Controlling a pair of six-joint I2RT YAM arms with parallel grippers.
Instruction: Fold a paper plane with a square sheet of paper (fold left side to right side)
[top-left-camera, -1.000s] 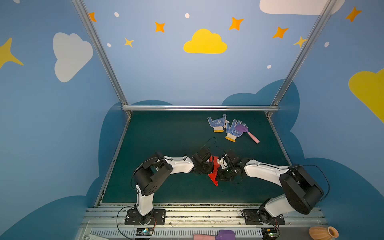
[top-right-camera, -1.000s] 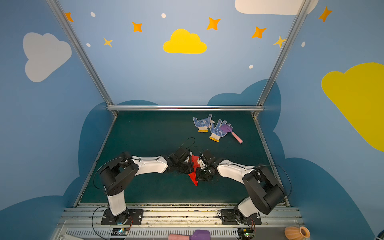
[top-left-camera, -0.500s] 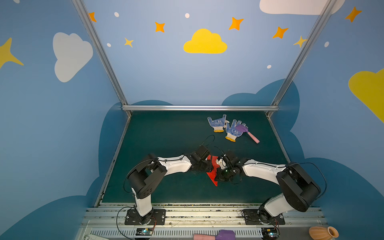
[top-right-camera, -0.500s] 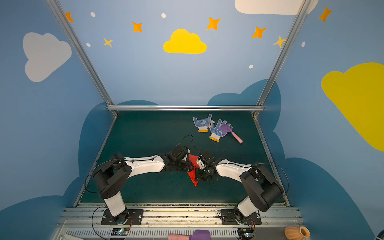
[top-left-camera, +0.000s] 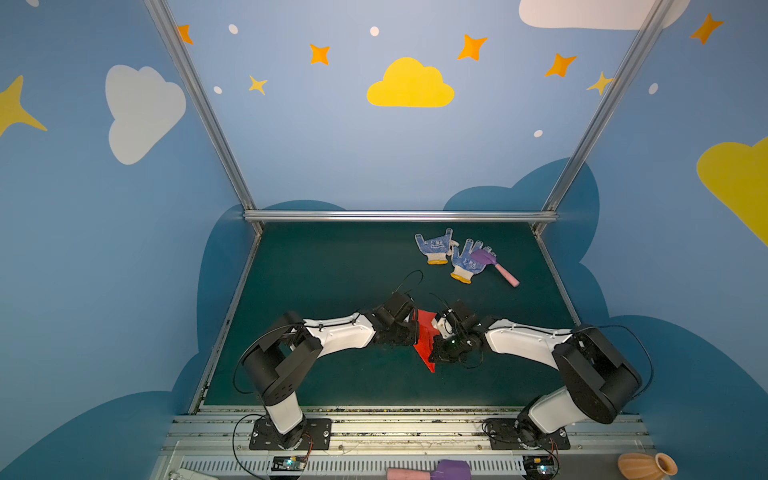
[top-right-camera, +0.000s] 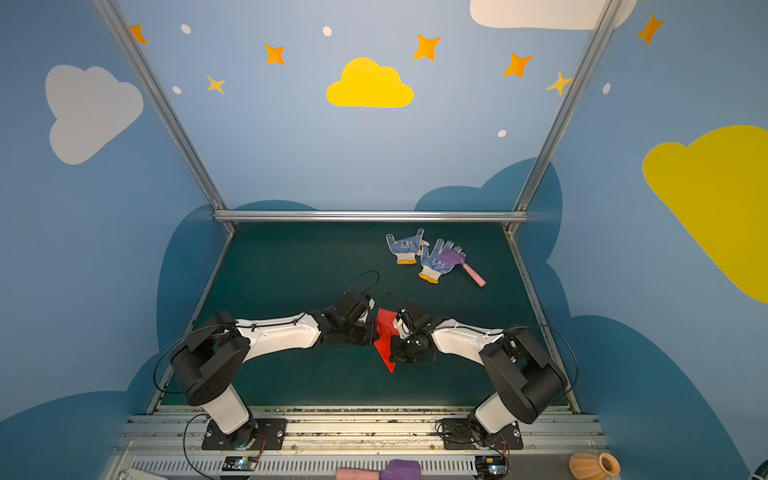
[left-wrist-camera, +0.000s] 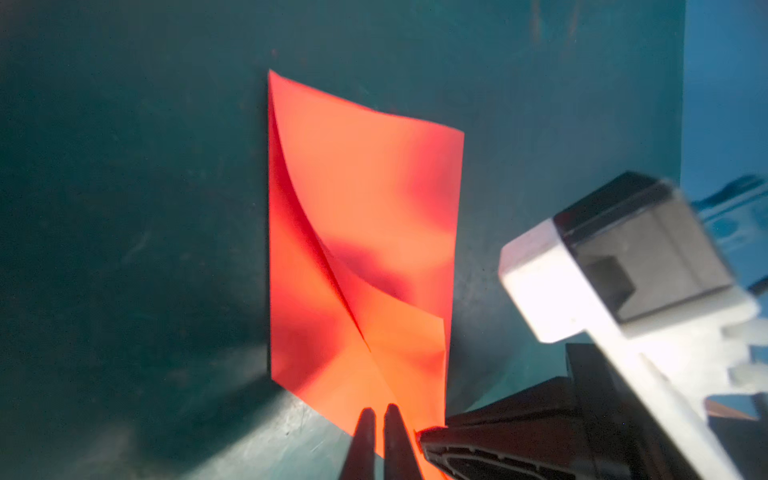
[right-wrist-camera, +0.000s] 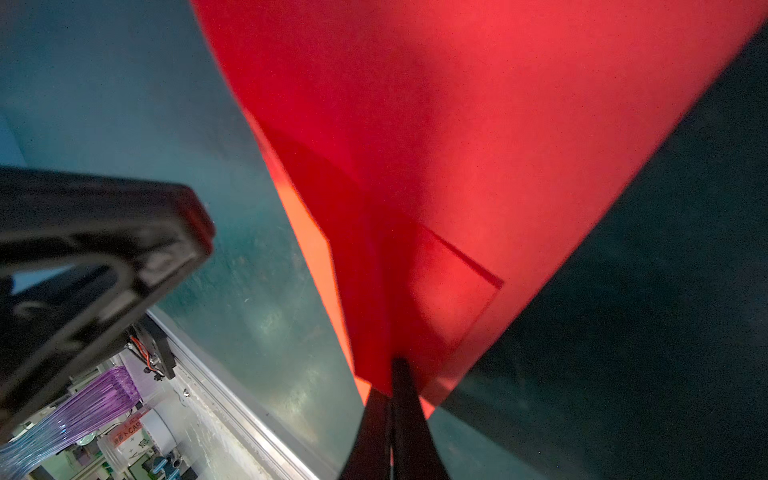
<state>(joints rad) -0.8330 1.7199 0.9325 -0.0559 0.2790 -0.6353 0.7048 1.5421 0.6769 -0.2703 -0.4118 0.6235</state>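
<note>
The paper (top-left-camera: 424, 338), partly folded, sits near-centre on the table (top-left-camera: 332, 282). My right fingers (right-wrist-camera: 405, 415) pinch its edge. My left fingers (left-wrist-camera: 365, 440) are clenched at a corner, grip unconfirmed. I recommend squaring the edges before pressing the crease.

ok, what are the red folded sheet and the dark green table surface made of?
Red folded sheet: thin paper, matte; it holds a sharp crease, curls freely and glows where backlit. Dark green table surface: looks like a rubbery mat, matte with faint scuffs; exact material unclear.
</note>
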